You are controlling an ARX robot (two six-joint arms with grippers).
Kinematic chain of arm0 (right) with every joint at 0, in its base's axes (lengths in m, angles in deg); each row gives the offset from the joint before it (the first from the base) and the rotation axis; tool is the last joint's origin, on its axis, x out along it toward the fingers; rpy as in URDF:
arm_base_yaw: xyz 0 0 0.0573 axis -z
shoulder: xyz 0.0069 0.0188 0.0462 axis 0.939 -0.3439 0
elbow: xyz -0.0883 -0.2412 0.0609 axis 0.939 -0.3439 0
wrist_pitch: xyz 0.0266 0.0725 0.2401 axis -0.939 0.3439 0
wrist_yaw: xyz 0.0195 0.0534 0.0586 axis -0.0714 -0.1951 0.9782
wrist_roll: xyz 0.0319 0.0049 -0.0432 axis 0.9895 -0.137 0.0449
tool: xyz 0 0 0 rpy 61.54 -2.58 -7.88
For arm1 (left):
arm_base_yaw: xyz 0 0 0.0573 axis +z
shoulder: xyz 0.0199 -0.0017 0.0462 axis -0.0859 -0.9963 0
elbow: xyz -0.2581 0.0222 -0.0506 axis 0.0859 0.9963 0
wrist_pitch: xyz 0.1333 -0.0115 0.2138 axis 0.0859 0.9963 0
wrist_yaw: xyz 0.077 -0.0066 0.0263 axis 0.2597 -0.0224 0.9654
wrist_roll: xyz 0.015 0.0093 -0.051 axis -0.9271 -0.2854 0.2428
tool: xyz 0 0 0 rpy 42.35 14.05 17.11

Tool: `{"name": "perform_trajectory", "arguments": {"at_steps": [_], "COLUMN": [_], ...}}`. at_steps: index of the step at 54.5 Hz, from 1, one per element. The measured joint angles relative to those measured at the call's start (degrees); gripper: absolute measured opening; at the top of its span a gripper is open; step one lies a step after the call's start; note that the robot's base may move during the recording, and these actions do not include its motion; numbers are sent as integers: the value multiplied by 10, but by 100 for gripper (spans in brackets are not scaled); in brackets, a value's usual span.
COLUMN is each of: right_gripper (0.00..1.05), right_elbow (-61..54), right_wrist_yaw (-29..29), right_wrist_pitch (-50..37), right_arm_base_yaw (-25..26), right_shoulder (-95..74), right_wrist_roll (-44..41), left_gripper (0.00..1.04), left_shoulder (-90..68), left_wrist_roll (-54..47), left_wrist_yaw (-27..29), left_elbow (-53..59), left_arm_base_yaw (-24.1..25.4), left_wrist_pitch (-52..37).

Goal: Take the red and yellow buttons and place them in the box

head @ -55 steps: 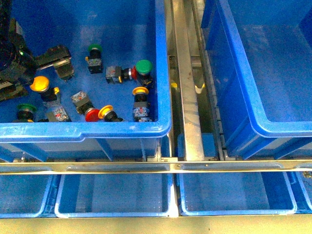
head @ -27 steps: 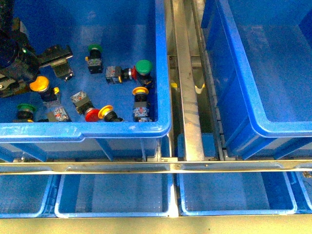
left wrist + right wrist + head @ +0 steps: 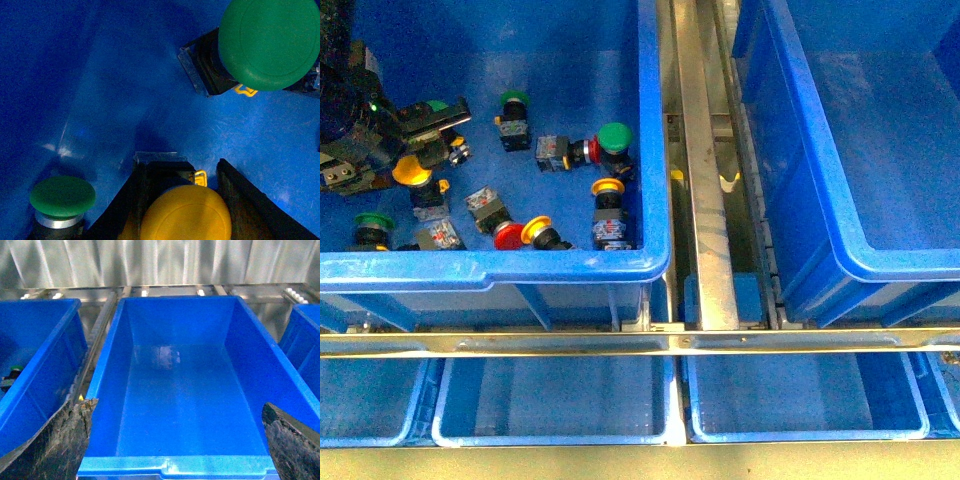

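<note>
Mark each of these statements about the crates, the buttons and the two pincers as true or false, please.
1. The left pincer has its fingers on either side of a yellow button. True.
2. The box on the right holds two red buttons. False: no button shows inside the box.
3. The right pincer is open. True.
4. The green-capped switches lie outside the crates, on the metal rail. False: the green buttons lie inside the left crate.
5. A red button lies near the front wall of the left crate. True.
</note>
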Motion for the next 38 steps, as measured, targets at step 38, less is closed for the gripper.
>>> {"name": "perform_trajectory", "arguments": {"at_steps": [38], "right_gripper": [99], "right_elbow": [0], "right_wrist_yaw": [0], "right_wrist_pitch": [0], "right_arm_base_yaw": [0], "right_shoulder": [0], "right_wrist_roll": [0], "left_gripper": [33], "left_shoulder": [212], "left_wrist_roll": [16], "left_wrist_yaw": [-203], "left_elbow": [117], "left_arm_base_yaw": [-31], "left_wrist_pitch": [47]}}
